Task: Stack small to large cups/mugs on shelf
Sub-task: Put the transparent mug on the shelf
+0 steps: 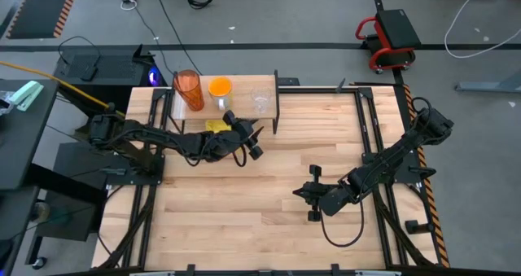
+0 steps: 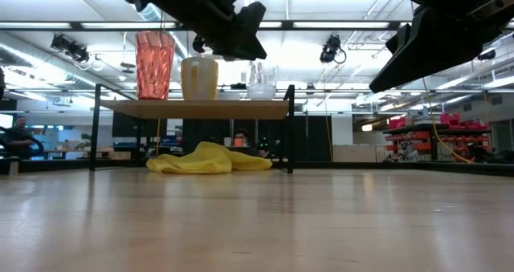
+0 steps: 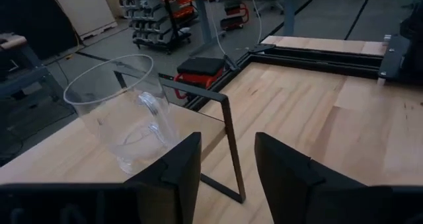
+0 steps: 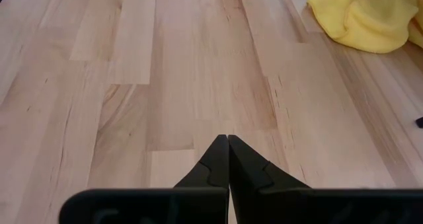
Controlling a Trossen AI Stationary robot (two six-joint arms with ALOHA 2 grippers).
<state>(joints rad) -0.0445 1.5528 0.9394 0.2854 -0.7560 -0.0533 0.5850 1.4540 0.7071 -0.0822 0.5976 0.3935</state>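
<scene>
Shelf carries all three vessels in a row: tall orange-red tumbler, orange mug, small clear cup, none nested yet. Left tool hovers just in front of the shelf, jaws part open and empty, facing the clear cup; right tool waits shut over the bench, well apart. Judgement: the clear cup looks thin, light, rigid and slick, so pinch across the rim wall gently, clear of the handle.

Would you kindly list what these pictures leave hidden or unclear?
- Orange mug: its handle, indistinct from above and from table height.
- Yellow cloth: mostly covered by the left gripper from above.
- Clear cup: its base, behind the gripper's finger, left wrist view.
</scene>
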